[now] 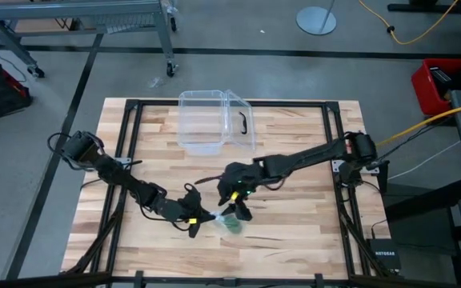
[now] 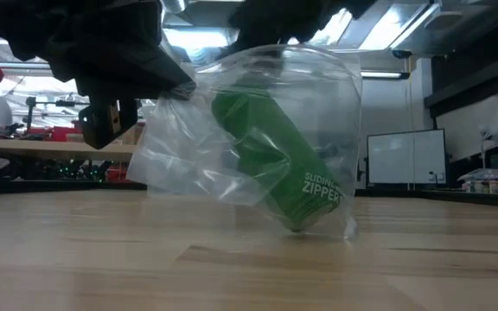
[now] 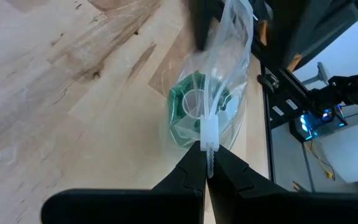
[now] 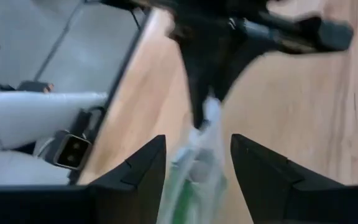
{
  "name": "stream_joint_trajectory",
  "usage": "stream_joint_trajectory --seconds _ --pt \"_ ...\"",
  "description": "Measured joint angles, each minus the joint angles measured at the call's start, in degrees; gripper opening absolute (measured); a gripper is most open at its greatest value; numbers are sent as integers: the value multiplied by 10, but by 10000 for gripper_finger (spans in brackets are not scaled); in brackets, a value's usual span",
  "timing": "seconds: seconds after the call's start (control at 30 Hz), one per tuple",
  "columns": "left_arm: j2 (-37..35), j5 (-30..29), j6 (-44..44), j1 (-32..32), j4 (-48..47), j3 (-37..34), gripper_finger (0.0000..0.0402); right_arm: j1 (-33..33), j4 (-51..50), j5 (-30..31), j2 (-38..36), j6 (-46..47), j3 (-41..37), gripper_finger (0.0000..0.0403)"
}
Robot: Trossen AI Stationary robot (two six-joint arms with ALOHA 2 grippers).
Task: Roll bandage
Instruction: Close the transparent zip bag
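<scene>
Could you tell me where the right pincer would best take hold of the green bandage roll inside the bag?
Probably across the upper end of the bandage roll, coming down from above. It leans tilted in the clear zipper bag, which the left pincer pinches by its edge, so the right pincer must grip through plastic.

The bandage [image 2: 271,160], a rolled green cylinder, sits tilted inside a clear bag.

Both claws [image 1: 217,216] at the bagged green bandage [image 1: 232,224]
</scene>
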Motion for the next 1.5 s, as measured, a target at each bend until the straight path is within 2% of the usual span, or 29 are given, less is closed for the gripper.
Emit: stream_joint_trajectory --seconds 0.2,0.4,1.17,1.3,1.5 --pt "0 0 10 -1 -2 0 0 0 -61 4 56 -40 87 186" --pt "0 2 11 -1 -5 0 0 0 -87 -6 90 -41 131 186" --pt "0 2 41 -1 12 0 0 0 -70 -15 113 -39 138 185" --pt "0 2 41 -1 12 0 0 0 -72 -16 113 -39 138 161" --pt "0 1 43 -1 9 0 0 0 -75 -17 113 -39 138 100"
